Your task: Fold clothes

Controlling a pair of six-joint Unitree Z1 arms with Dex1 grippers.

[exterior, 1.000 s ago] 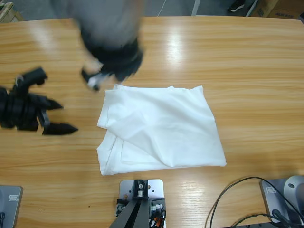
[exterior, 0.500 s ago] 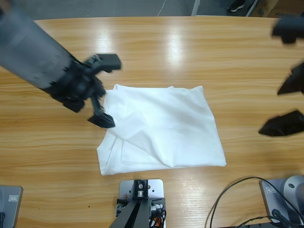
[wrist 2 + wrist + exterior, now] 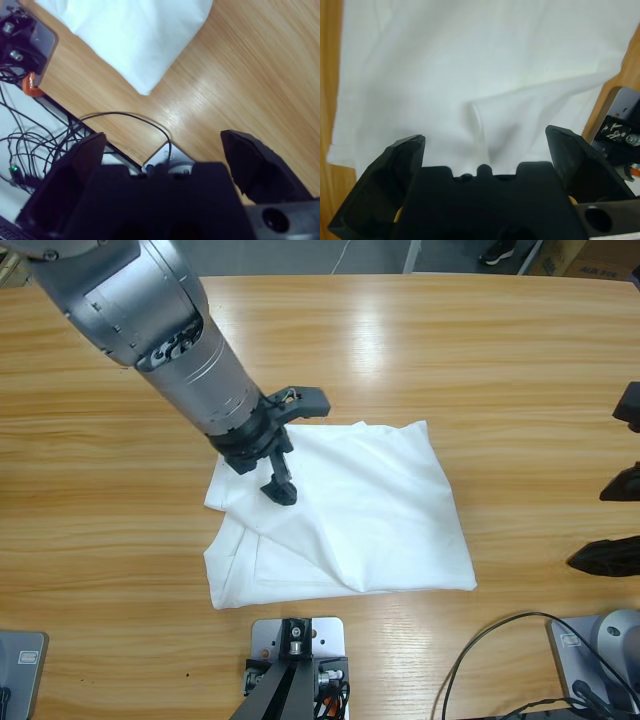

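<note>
Your T-shirt (image 3: 350, 515) lies roughly folded and rumpled on the desk (image 3: 100, 500), near its front edge. Over the shirt's upper left corner you have the left gripper (image 3: 290, 445), its jaws spread wide and holding nothing; both jaw tips seem to hover over the cloth, though that is hard to judge from above. Well off the shirt's right side, at the desk's right edge, your right gripper (image 3: 612, 520) hangs with jaws wide apart and empty.
</note>
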